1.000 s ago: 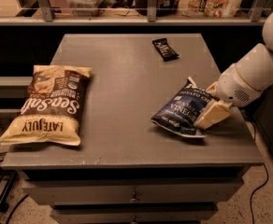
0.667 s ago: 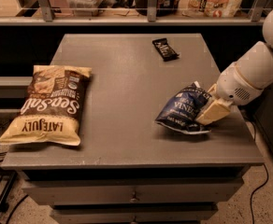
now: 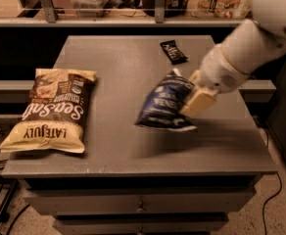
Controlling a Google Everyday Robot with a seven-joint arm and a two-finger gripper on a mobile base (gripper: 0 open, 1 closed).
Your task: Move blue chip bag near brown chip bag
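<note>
The gripper [image 3: 196, 103] is right of centre over the tabletop [image 3: 133, 58]. Its jaws are closed on the right edge of the blue chip bag [image 3: 161, 104] – the bag hangs left of them, long axis slanting upper right to lower left, well apart from the brown chip bag [image 3: 52, 109].
</note>
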